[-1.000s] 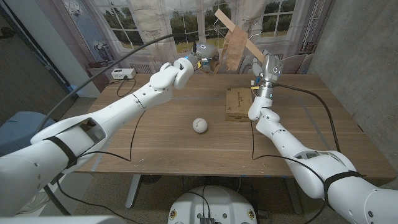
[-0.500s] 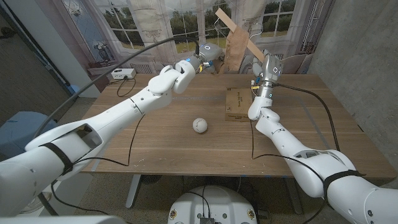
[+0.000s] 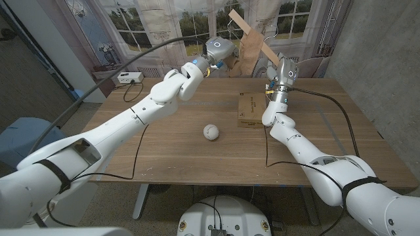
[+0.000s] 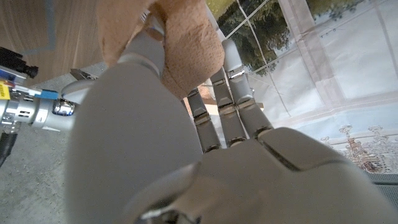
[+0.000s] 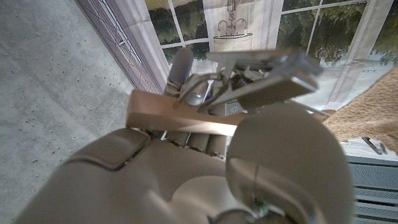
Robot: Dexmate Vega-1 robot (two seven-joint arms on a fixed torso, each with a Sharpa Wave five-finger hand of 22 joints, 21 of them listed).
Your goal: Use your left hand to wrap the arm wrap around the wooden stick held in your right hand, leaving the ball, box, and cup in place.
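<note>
Head view shows the right hand (image 3: 272,64) raised above the far edge of the wooden table (image 3: 197,154), its fingers closed around the wooden stick (image 3: 247,28), which slants up and away from those fingers toward the window backdrop (image 3: 164,19). The tan arm wrap (image 3: 249,52) hangs from the stick just beside the right hand's fingers, on the side facing the left arm. The left hand (image 3: 226,63) reaches in at the lower part of the wrap; from this angle its fingertips are hidden behind its wrist and the cloth.

Left wrist view settles the matter: the left hand's (image 4: 205,155) thumb and fingers (image 4: 231,93) pinch the fuzzy wrap (image 4: 180,43), which bunches between them and runs on past the fingertips. The right arm's metal wrist shows beyond the thumb.

Right wrist view looks along the palm and thumb side of the right hand (image 5: 186,162); the stick (image 5: 180,118) lies crosswise under its curled fingers (image 5: 181,68), held firmly, and an edge of the wrap (image 5: 367,115) shows off to the thumb side.

Below both hands, the flat cardboard box (image 3: 251,109) lies on the table near the right forearm, and the white ball (image 3: 210,132) sits in the middle of the table, well apart from either hand's fingers. A white power strip (image 3: 130,77) lies at the far edge on the left arm's side.
</note>
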